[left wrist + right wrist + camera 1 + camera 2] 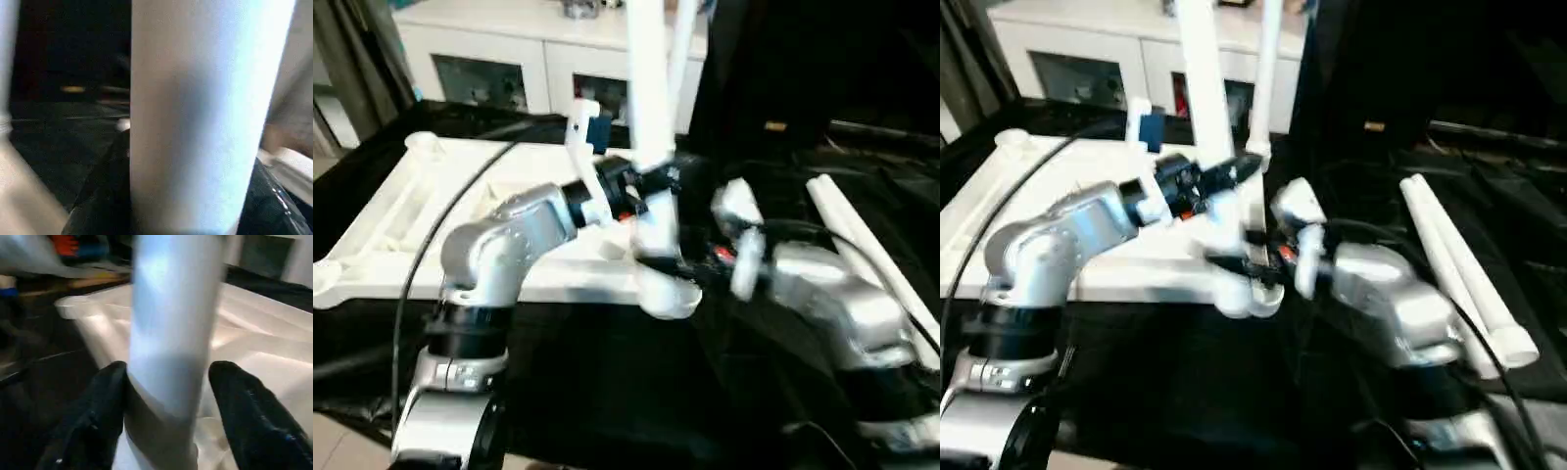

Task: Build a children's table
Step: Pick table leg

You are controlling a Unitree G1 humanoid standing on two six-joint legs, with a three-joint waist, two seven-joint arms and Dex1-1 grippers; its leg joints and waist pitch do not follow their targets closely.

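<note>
The white tabletop (401,215) lies underside up on a black cloth. One white leg (646,78) is held upright close to the near right corner socket (671,294). My left gripper (651,186) is shut on this leg partway up, its black fingers (102,196) pressed to both sides. Lower down, by the socket, my right gripper (1253,259) is open around the same leg, with a small gap at one finger (244,411). A second leg (1268,69) stands upright just behind. Two more legs (1459,264) lie side by side on the cloth to the right.
A white cabinet with glass doors (489,59) stands behind the work. The black cloth (607,392) covers the surface toward me. A black cable (440,225) loops over my left forearm, and another (1489,343) runs along my right arm.
</note>
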